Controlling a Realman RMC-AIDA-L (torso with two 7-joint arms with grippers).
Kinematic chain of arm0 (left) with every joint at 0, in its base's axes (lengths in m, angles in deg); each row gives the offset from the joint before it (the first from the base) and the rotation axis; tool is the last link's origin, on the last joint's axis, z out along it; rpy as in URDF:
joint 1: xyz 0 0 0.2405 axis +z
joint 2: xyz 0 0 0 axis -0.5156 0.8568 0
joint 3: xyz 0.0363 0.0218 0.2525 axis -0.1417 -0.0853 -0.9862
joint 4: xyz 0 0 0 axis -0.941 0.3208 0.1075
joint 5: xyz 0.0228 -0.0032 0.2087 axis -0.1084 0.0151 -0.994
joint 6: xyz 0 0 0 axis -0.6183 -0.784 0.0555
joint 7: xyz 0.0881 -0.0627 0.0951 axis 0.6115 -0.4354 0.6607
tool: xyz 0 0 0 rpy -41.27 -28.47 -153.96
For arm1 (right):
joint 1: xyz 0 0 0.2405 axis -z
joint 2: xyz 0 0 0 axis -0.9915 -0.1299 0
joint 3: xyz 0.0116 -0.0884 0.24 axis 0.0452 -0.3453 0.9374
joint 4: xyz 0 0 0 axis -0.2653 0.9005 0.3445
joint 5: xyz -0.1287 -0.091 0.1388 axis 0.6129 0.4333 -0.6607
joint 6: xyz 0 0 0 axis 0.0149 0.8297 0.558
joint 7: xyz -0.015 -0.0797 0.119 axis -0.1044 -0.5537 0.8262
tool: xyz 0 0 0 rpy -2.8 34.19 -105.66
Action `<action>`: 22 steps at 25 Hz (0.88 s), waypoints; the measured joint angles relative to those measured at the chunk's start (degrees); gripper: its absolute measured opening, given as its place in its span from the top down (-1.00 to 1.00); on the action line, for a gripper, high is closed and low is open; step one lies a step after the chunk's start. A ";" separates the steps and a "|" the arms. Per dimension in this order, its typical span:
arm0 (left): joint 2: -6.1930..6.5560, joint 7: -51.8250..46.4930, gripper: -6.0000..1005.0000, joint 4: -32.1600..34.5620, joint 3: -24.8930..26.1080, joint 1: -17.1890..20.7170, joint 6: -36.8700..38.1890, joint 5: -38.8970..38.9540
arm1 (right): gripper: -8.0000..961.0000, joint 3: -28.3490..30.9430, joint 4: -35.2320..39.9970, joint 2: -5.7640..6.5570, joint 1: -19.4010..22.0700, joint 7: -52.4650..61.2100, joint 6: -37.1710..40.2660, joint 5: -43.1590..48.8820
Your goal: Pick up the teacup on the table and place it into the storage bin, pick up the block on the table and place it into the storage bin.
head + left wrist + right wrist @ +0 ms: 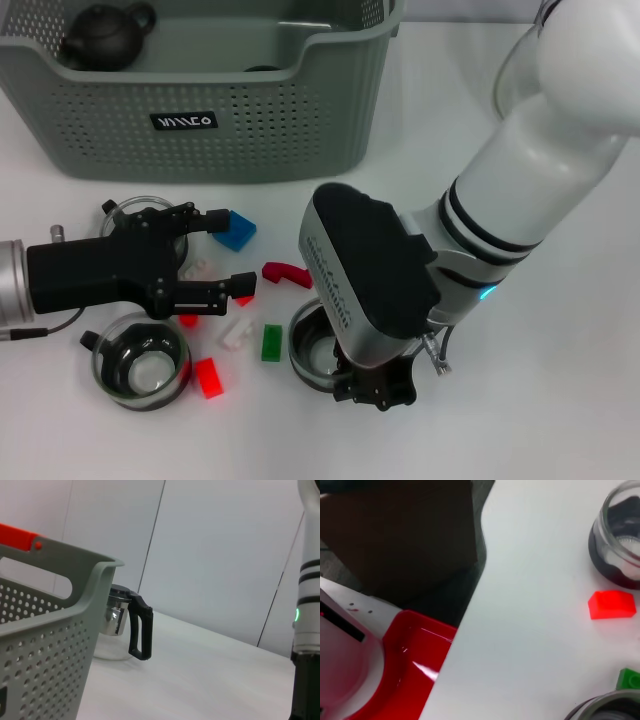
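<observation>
Overhead, from the head view, the right gripper [375, 388] reaches down over a glass teacup [312, 352] near the table's front edge; its fingers are mostly hidden under the wrist, so I cannot tell whether they have closed on the cup. The left gripper [222, 252] hovers low with its jaws spread and nothing between them, above scattered blocks: a blue block [235, 230], a green block [271, 342] and a red block [209, 377]. A second glass cup [139, 360] sits below that arm. The storage bin [250, 130] stands at the back, with a dark teapot [105, 35] inside.

From the left wrist view, the bin's perforated wall [45, 645] fills the near side, and a glass pitcher [122, 627] with a black handle stands just beyond it.

From the right wrist view, a red block [611, 604] and a glass cup [620, 535] lie on the white table [520, 630].

The teacup pickup seems to be the step in hand; next comes a lift and a carry over the bin's rim.
</observation>
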 joint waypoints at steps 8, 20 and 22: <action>0.28 0.28 -0.77 0.08 -0.01 0.20 -0.45 -0.01 | 0.86 8.42 5.68 0.25 0.98 2.92 8.36 2.82; 0.97 0.48 -0.77 0.63 0.17 0.70 -2.47 -0.02 | 0.86 28.72 7.26 0.32 -4.59 6.22 26.18 4.61; 1.08 0.46 -0.77 0.64 0.17 0.70 -2.38 -0.01 | 0.86 32.34 7.63 0.34 -6.18 7.06 28.56 4.95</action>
